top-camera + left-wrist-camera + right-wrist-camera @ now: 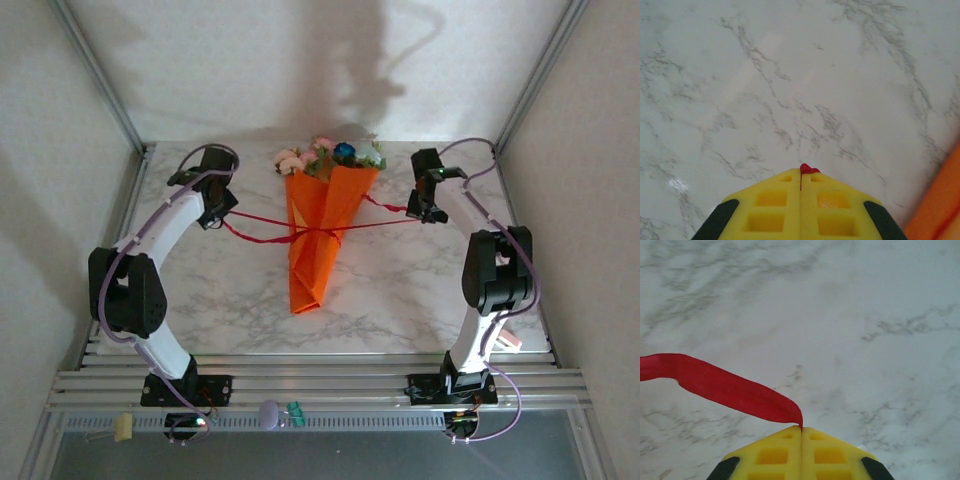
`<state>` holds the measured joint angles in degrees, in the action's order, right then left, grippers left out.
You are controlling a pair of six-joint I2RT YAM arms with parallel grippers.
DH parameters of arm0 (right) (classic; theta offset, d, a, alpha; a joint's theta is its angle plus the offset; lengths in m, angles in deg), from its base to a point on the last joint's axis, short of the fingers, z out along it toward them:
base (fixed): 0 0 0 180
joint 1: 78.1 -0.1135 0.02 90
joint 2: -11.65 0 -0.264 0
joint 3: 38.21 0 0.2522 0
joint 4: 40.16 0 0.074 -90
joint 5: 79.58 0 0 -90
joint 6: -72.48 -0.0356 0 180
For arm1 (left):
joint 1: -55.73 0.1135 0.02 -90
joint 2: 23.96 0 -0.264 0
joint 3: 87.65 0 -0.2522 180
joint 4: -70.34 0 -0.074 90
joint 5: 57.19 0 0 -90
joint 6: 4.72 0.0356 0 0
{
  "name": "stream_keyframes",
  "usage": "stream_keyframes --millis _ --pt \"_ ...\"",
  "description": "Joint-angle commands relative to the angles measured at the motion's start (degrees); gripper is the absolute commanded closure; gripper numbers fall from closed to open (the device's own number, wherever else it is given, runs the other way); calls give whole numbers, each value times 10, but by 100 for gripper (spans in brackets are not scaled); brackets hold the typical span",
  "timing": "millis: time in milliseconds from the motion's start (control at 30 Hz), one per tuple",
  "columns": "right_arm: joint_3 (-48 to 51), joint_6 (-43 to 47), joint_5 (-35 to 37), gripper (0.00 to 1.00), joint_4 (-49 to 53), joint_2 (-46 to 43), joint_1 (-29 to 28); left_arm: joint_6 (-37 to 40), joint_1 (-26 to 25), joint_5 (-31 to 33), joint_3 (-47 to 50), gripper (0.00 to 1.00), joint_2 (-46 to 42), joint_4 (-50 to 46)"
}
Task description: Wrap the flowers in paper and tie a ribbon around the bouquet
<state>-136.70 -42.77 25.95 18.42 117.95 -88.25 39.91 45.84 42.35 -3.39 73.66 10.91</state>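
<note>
Left tool (pixel 801 172) and right tool (pixel 801 429) each clenched one ribbon (pixel 725 387) end, with the bouquet (pixel 318 262) lying crosswise midway between them.

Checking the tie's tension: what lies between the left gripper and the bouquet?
Top view: the red ribbon, running from the left gripper to the bouquet over bare marble table.

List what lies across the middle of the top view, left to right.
In order: left gripper → bouquet → right gripper. The ribbon stretches from one gripper to the other across the bouquet, so it has no single place.
</note>
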Motion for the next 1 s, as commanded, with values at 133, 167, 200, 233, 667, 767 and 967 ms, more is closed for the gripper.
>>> stream_keyframes --millis 133,167,200,233,667,767,967 --pt "45 -33 -23 100 -6 -28 57 28 43 47 36 100 -2 5" --pt "50 -34 -26 100 -7 -29 61 27 48 44 45 100 -3 9" --pt "52 -36 -28 100 -7 -29 67 27 53 41 53 100 -5 14" --pt "56 -38 -32 100 -8 -29 73 24 58 34 64 100 -8 20" --pt "95 -49 -81 100 -30 -47 171 -9 166 -100 198 100 -60 113" --pt "97 -60 -92 100 -36 -50 189 -19 191 -121 210 100 -66 127" --pt "88 -67 -109 100 -40 -47 213 -26 226 -146 226 100 -79 139"
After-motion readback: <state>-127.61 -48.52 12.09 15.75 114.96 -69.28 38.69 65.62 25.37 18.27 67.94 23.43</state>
